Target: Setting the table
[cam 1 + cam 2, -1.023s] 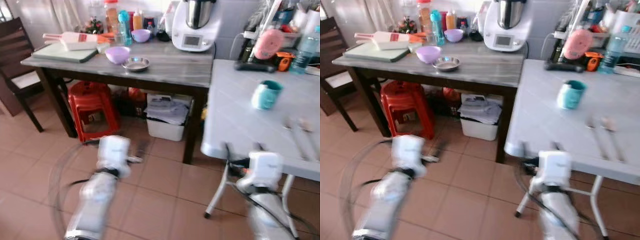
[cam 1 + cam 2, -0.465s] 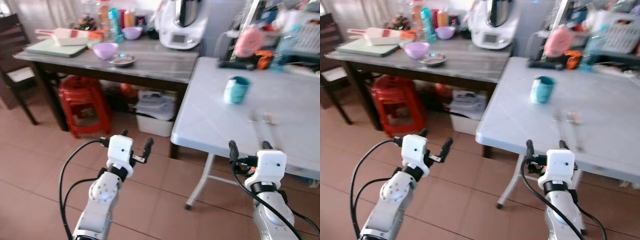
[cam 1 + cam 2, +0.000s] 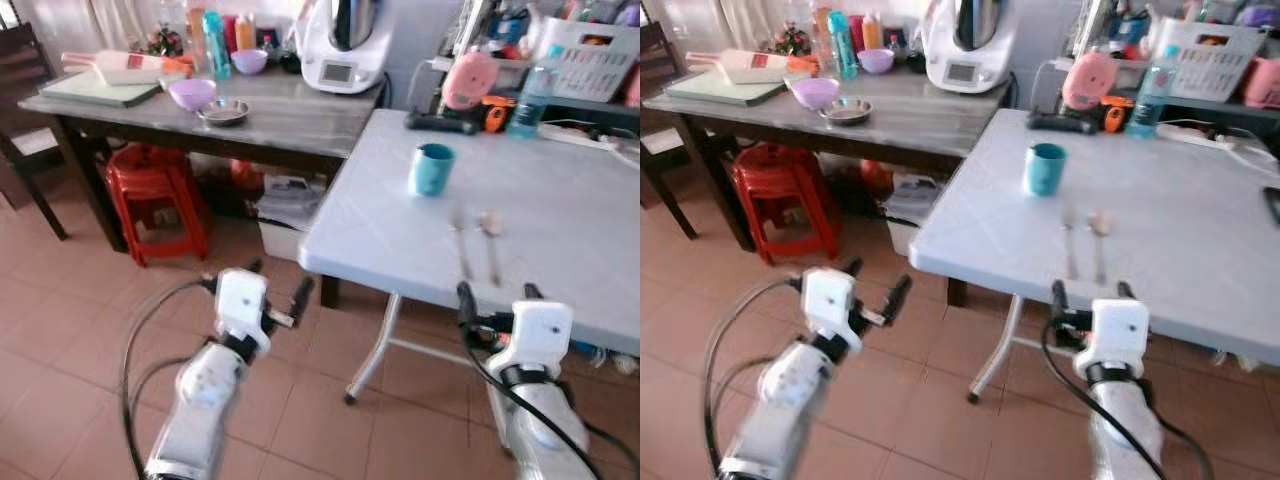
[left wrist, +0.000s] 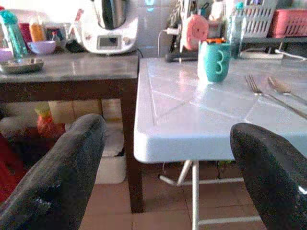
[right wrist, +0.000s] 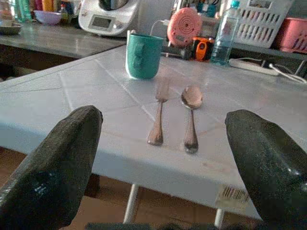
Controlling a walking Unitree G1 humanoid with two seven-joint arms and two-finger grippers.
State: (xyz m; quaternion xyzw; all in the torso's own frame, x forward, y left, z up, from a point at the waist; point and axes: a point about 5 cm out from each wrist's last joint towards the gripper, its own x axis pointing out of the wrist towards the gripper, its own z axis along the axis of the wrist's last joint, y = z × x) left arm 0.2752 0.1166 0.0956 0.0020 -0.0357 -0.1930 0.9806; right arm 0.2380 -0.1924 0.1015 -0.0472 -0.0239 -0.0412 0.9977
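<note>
A: Fork (image 5: pixel 158 115) and spoon (image 5: pixel 191 112)?
B: Side by side on the white table (image 3: pixel 570 240), handles toward its near edge, teal cup (image 3: pixel 432 168) beyond. Probably light, stiff, slippery metal; pinch mid-handle.
A: Grippers?
B: Right gripper (image 3: pixel 495 295) above that edge, just short, spread wide, empty. Left gripper (image 3: pixel 277 285) over floor, wide, empty.

The floor (image 3: pixel 60 330) is laid with terracotta-brown tiles. A white folding table (image 3: pixel 560 260) on pale metal legs stands at the right, its near left corner jutting toward the camera. Touching its far left edge is a dark wooden side table (image 3: pixel 300 120) with a grey marbled top. Under that table sit stacked red plastic stools (image 3: pixel 155 190) and a white bin (image 3: pixel 285 215). A dark wooden chair (image 3: pixel 22 110) stands at the far left. The back wall (image 3: pixel 420 30) is pale, and the light is soft and even.
</note>
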